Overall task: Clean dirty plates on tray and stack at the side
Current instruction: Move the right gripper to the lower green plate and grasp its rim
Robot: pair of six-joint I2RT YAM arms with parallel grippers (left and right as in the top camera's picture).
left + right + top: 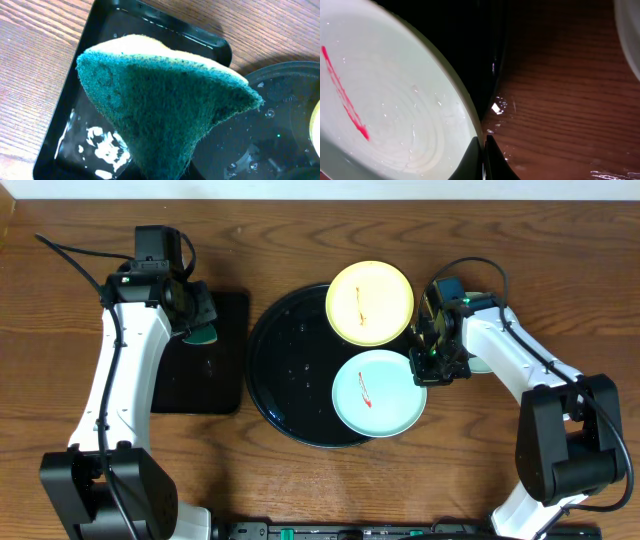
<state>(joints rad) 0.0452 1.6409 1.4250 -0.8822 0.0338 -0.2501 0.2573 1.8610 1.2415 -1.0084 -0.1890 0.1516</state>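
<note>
Tray (290, 370): mint plate (395, 100) rim inside pincer (483, 144).

The counter (300, 490) is mid-brown wood with long, darker grain lines. The round tray (290, 370) is glossy black, flecked with pale water beads. At its 1 o'clock the yellow plate (370, 302) is pale lemon with a thin red smear; at 4 o'clock the mint-blue plate (378, 392) has a thin red streak, brightest at one end. At 9 o'clock the rectangular tray (200, 390) is black with white wet glints. The sponge (165, 115) has a dark teal-green face and a pale yellow back. The left arm (125, 370) and right arm (510, 350) are white with black joints.
</note>
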